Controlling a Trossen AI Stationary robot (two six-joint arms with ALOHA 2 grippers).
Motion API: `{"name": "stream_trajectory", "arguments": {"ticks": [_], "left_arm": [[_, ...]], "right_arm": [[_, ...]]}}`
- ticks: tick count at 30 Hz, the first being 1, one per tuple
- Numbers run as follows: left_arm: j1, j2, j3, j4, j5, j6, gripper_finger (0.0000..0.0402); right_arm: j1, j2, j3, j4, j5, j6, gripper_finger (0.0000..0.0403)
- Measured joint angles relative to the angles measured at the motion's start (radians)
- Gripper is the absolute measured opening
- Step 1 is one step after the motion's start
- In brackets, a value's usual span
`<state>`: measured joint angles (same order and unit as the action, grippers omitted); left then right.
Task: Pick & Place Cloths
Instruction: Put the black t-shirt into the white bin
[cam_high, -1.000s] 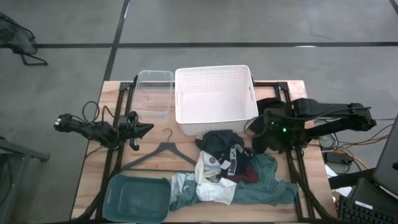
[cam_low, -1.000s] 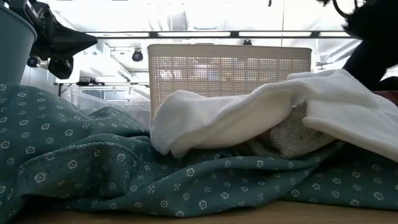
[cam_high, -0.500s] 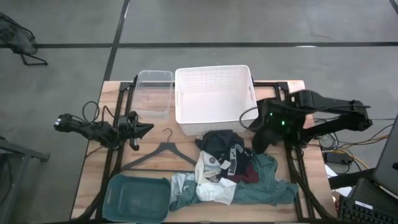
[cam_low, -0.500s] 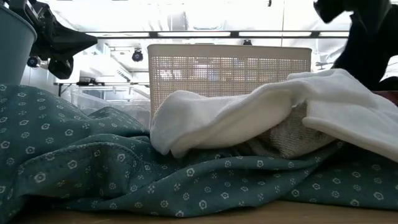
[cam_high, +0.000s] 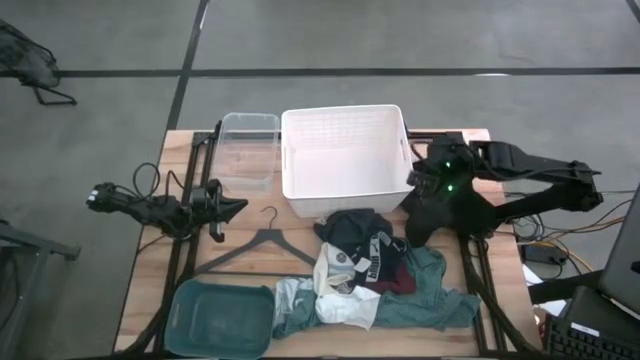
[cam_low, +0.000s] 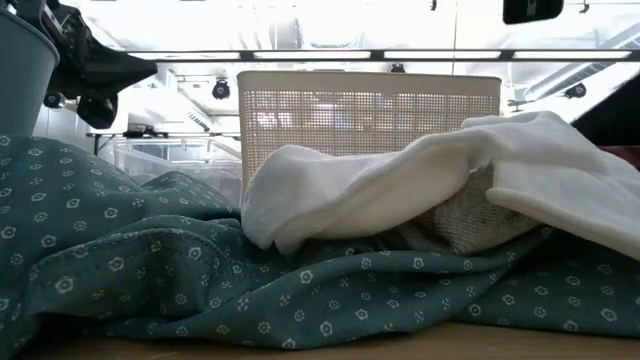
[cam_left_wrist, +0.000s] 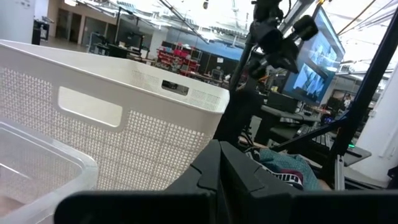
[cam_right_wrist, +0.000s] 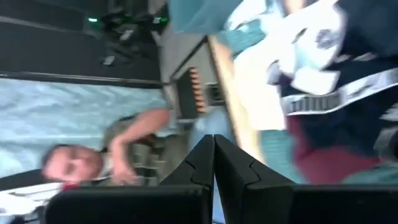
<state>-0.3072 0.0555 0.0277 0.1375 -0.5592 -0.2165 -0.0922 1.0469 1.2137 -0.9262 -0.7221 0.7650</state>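
Swung upward since earlier: my right gripper (cam_high: 428, 178), fingers clenched empty, right of basket (cam_high: 345, 158). Open before descending on cloths (cam_high: 370, 275), lower centre.

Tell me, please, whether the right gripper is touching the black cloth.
Apart. The high view shows the right gripper beside the white basket, with bare table between it and the black cloth.

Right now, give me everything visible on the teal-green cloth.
The teal-green cloth is the largest garment, soft crumpled fabric printed with small pale flower-like motifs, seen close in the low view. It lies rumpled in raised folds at the bottom of the pile on the wooden table, near the front edge. The white cloths, maroon cloth and black printed cloth rest on it. Its left end sits beside the teal bin. Neither gripper touches it.
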Motion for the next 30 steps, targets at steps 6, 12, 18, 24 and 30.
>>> {"name": "stream_trajectory", "arguments": {"ticks": [6,12,18,24,30], "left_arm": [[0.000,0.000,0.000,0.000,-0.001,0.000,0.0010],[0.000,0.000,0.000,-0.005,-0.002,0.000,0.0010],[0.000,0.000,0.000,-0.007,-0.004,0.000,0.0010],[0.000,0.000,0.000,-0.011,-0.007,0.000,0.0010],[0.000,0.000,0.000,-0.012,-0.007,0.000,0.0010]], "right_arm": [[-0.048,-0.003,0.098,-0.421,0.329,-0.137,0.0008],[-0.051,-0.017,0.150,-0.609,0.664,-0.177,0.0008],[-0.059,0.011,0.124,-0.640,0.883,-0.176,0.0025],[-0.072,0.059,0.046,-0.649,0.939,-0.196,0.0102],[-0.123,0.137,-0.007,-0.648,1.001,-0.140,0.0202]]}}
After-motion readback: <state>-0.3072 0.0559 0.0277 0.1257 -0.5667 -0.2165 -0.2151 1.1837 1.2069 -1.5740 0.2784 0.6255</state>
